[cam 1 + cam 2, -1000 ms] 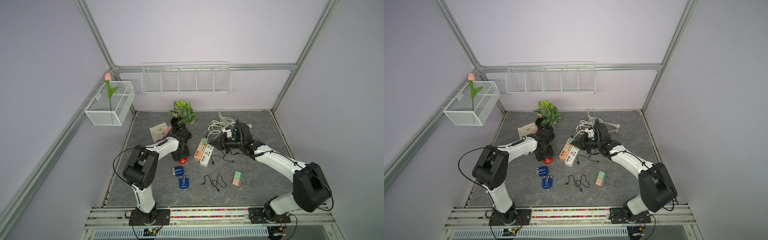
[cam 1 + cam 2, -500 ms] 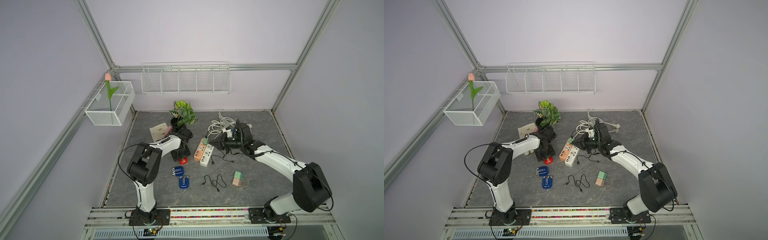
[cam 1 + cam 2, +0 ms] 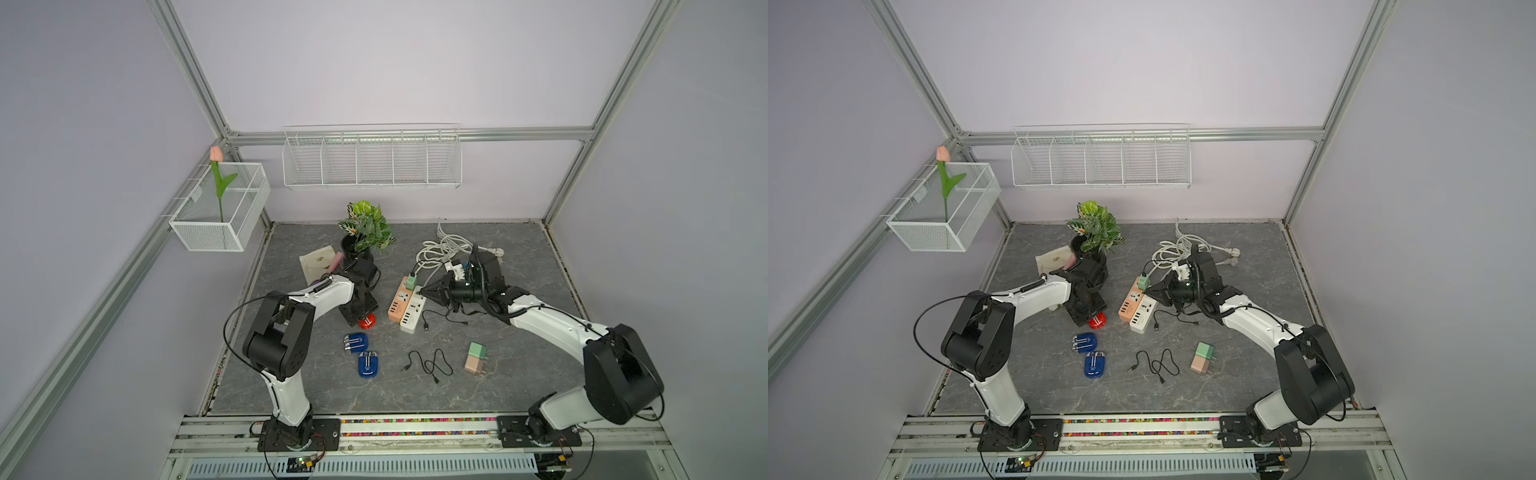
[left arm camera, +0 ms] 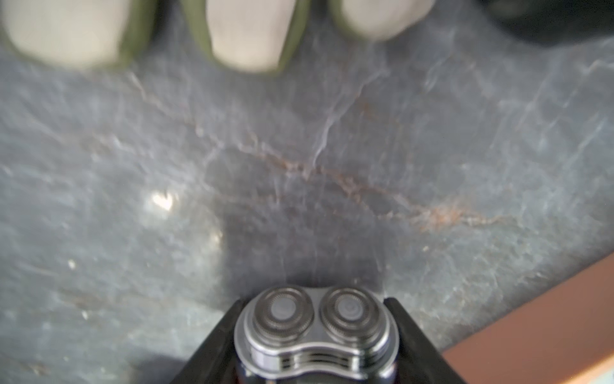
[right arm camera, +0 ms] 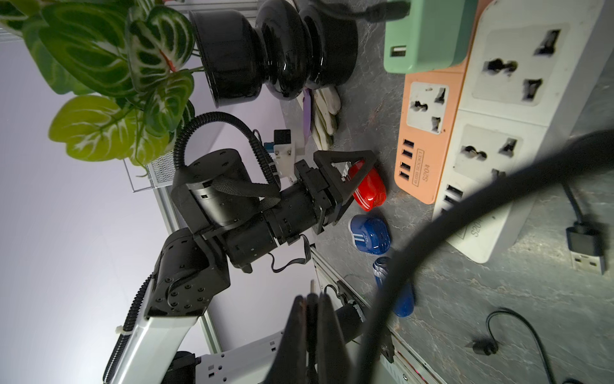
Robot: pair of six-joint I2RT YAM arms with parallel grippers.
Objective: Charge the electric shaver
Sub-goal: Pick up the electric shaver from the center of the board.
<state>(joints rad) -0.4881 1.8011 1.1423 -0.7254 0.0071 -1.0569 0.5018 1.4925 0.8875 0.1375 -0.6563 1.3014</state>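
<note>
My left gripper (image 4: pixel 314 301) has its jaws part-way apart, one black finger on each side of the red shaver (image 4: pixel 312 332); they appear to press its sides, so I judge it held; its twin round cutting heads face my wrist camera. In a top view the shaver sits low over the grey table (image 3: pixel 519 257), just beside the orange power strip (image 3: pixel 398 305); I cannot tell whether it rests on the stone or hangs just above it.

My right gripper (image 5: pixel 309 297) has its jaws pinched nearly together on what looks like the small plug end of a black cable (image 5: pixel 432 229); that cable's USB end (image 5: pixel 586 247) is plugged into the green charger on the orange power strip (image 3: pixel 413 316).

I judge the step in hand to be bringing plug and shaver together; next I must turn the shaver so its charging port faces the plug, line the two up and push gently.
</note>
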